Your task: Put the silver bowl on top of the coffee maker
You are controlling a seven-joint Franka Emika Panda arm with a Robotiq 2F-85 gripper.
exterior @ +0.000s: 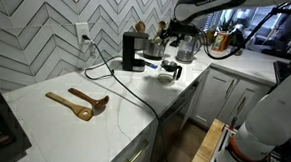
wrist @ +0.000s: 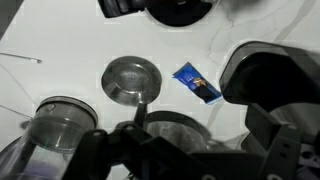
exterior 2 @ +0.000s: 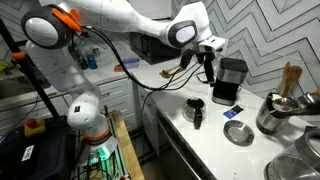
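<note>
The silver bowl (exterior 2: 238, 133) sits upright on the white counter, near a blue packet (exterior 2: 231, 112). In the wrist view the bowl (wrist: 131, 80) lies ahead of the fingers, left of the packet (wrist: 197, 84). The black coffee maker (exterior 2: 231, 80) stands against the chevron wall and also shows in an exterior view (exterior: 134, 50). My gripper (exterior 2: 205, 55) hangs high over the counter, beside the coffee maker and apart from the bowl. Its dark fingers (wrist: 185, 150) are spread open and hold nothing.
A coffee carafe (exterior 2: 195, 110) stands near the counter's front edge. A steel pot (exterior 2: 275, 115) and a glass jug (exterior: 184, 48) stand at one end. Wooden spoons (exterior: 79, 103) lie on the counter's other end. A black cord (exterior: 135, 85) runs across the counter.
</note>
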